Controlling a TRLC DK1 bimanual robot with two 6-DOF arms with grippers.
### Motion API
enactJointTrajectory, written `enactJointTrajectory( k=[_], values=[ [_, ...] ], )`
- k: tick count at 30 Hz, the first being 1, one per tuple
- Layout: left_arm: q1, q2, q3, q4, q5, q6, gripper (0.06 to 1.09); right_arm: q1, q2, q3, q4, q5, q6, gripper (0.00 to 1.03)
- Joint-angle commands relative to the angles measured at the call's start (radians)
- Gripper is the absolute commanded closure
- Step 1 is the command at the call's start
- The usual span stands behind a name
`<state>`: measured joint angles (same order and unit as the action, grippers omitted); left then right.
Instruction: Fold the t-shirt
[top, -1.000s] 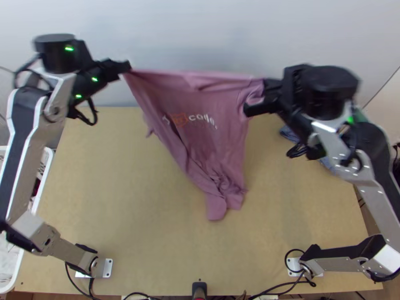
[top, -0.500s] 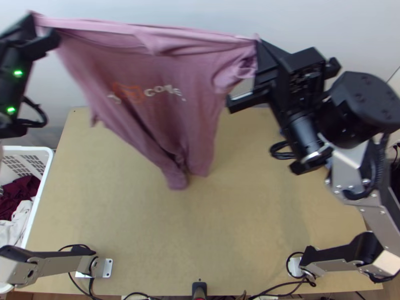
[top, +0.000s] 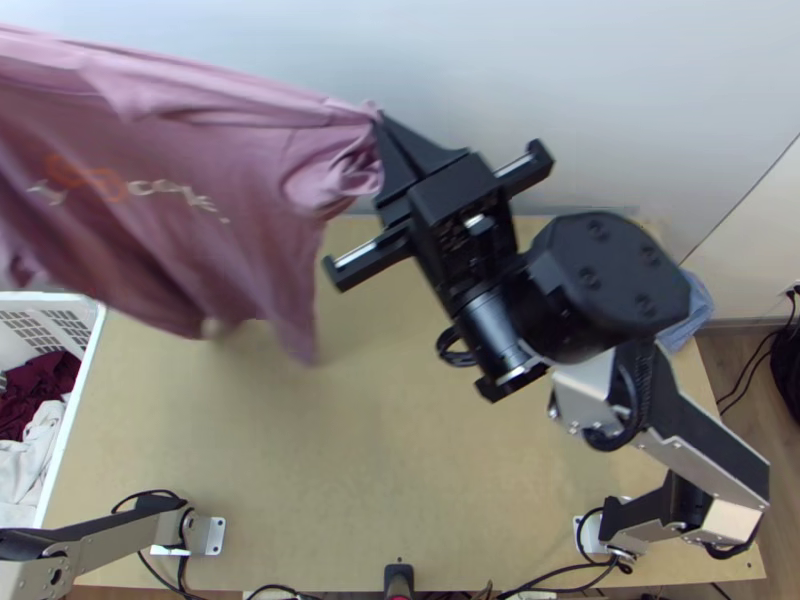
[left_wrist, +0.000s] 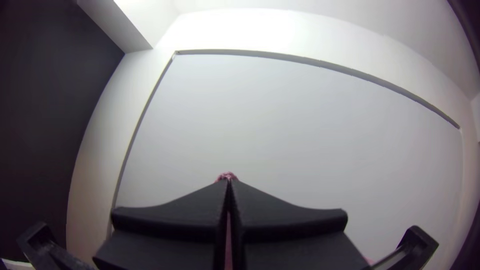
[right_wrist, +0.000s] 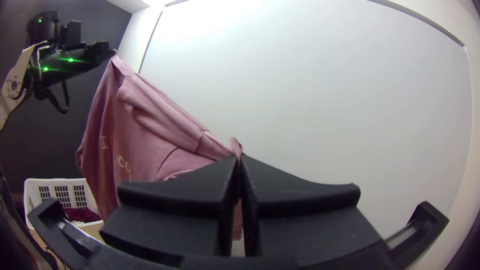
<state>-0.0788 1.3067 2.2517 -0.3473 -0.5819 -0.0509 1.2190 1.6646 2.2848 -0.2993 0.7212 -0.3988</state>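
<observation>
Clamping pink t-shirt (top: 250, 190), slung between both, in fingers of right gripper (top: 382, 122), top view's upper centre, and left gripper (right_wrist: 112, 51), right wrist view's upper left.

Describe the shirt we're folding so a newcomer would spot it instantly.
Start at the wooden table and look up over its far left part. There the left gripper and right gripper hold up the t-shirt. It is pink with pale lettering, unlike the dark red cloth and white cloth in the basket.
</observation>
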Motion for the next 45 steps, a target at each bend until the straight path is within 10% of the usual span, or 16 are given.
enactJointTrajectory(
  k=[1, 6, 13, 39, 45],
  values=[
    [0.039, 0.017, -0.017, 0.093, -0.035, 0.056, 1.05, 0.040, 0.035, 0.027, 0.019, 0.015, -0.008, 1.00],
    [-0.062, 0.124, -0.095, 0.156, -0.035, 0.048, 1.05, 0.024, 0.023, -0.015, -0.001, 0.024, 0.009, 1.00],
    [-0.236, 0.391, -0.156, 0.176, -0.018, -0.049, 1.05, -0.182, -0.023, -0.176, -0.244, -0.074, 0.299, 1.00],
    [-0.533, 1.057, -0.030, 0.114, 0.234, -0.287, 1.04, -0.832, -0.304, -1.197, -0.057, -0.362, 0.718, 1.00],
    [-0.565, 1.066, -0.006, 0.087, 0.269, -0.322, 0.57, -0.885, -0.310, -1.262, -0.038, -0.381, 0.733, 1.00]
  ],
)
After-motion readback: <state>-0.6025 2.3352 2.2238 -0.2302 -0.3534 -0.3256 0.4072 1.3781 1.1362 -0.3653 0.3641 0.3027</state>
